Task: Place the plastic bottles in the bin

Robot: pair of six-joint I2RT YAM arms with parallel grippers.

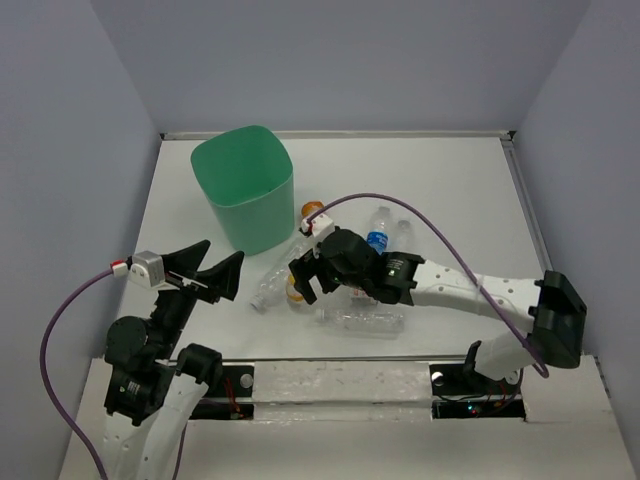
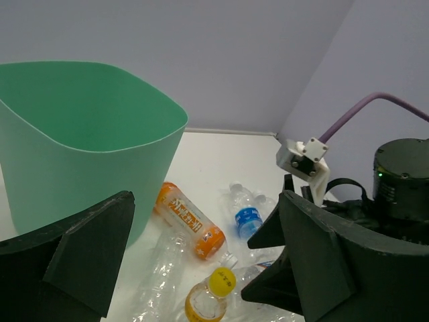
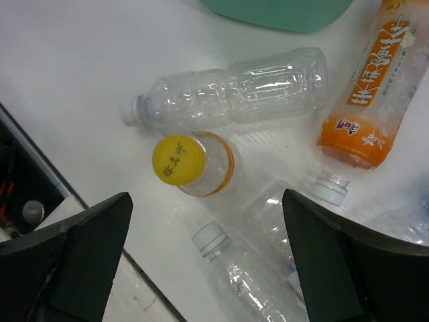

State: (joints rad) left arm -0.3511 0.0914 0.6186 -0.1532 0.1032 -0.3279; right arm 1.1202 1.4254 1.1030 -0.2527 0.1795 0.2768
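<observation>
The mint-green bin stands upright at 11 o'clock on the white table. It is smooth plastic, a rounded square that tapers downward, with its mouth open to the top.

The plastic bottles lie outside it in a loose cluster at 4 o'clock from the bin, near the table's middle.
- **Orange bottle**: it lies flat, closest to the bin. Its long axis runs from 10 to 4 o'clock in the left wrist view. I cannot tell which end has the cap.
- **Yellow-capped bottle**: it stands nearly upright with its cap up. The body is clear with an orange band.
- **Clear bottle**: ribbed and crinkled, it lies touching the yellow-capped one. In the top view its white cap points to 7 o'clock.
- **Front bottle**: this 2nd clear one lies along 9 to 3 o'clock, at 6 o'clock of the cluster.
- **Blue-labelled bottle**: it lies with its neck toward 12 o'clock.

The right gripper hangs over the yellow-capped bottle. Its jaws are spread wide to either side and grip nothing. The left gripper hovers at 6 o'clock of the bin, also spread wide and empty.
</observation>
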